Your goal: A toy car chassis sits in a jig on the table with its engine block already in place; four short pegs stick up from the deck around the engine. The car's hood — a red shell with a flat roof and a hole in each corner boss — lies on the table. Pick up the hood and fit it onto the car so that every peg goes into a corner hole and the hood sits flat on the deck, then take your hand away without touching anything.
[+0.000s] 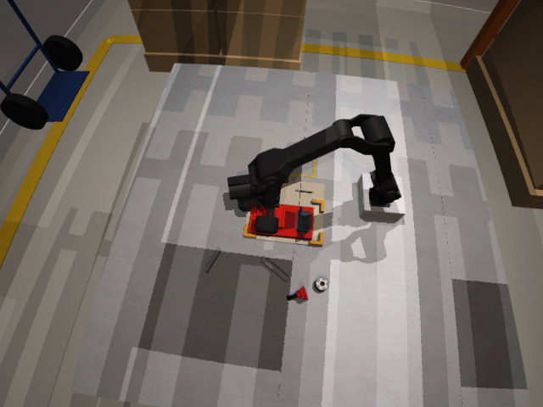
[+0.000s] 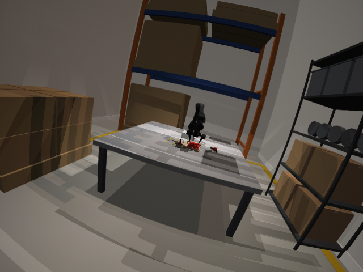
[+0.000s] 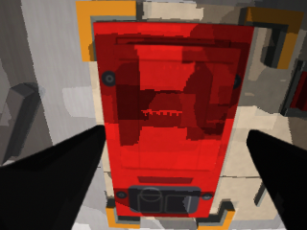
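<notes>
The red hood point(image 3: 165, 155) lies on the red car chassis point(image 3: 201, 30) point(image 1: 309, 234), lined up with its long sides and just ahead of the dark seat panel. It looks flat in the wrist view, but the pegs and corner holes cannot be made out, nor whether every peg is through. The chassis sits between the orange corners of the jig point(image 3: 84, 35) point(image 1: 320, 241). My gripper point(image 3: 177, 134) point(image 1: 267, 219) is open and empty, its fingers apart on either side of the hood with a visible gap on each side. The engine block is hidden.
A yellow-marked square point(image 1: 314, 168) lies behind the jig. In front lie two grey bars point(image 1: 212, 259) point(image 1: 275, 268), a red part with a black stem point(image 1: 301, 293) and a black-and-white wheel-like ring point(image 1: 321, 289). The arm's pale base block point(image 1: 381, 215) stands right of the jig.
</notes>
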